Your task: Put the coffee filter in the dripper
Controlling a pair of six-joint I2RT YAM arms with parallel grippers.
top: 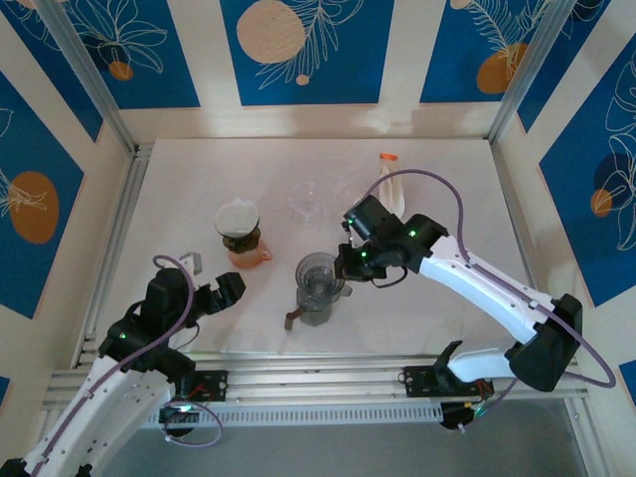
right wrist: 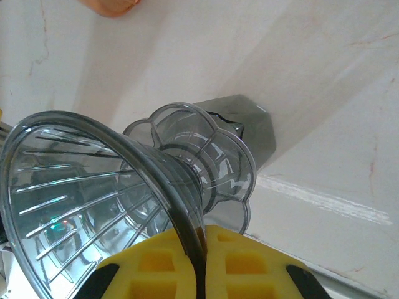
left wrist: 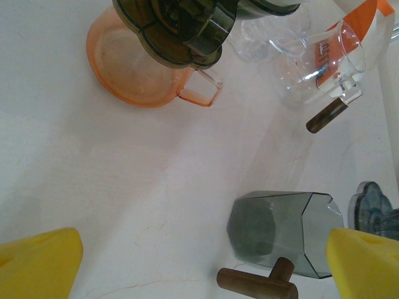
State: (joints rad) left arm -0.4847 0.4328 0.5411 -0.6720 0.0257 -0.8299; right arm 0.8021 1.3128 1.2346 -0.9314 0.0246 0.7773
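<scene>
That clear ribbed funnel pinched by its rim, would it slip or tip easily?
Probably slippery: the clear ribbed dripper looks smooth, and the right gripper pinches only its thin rim. Likely rigid, yet wide-topped, so tippy over the grey carafe.

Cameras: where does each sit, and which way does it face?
Top external: above and behind, looking down at the table; both arms show.
Left wrist: on the left arm, facing the grey carafe past the open left pincer.
Right wrist: on the right arm, right pincer shut on the dripper rim.
All share the carafe.
</scene>
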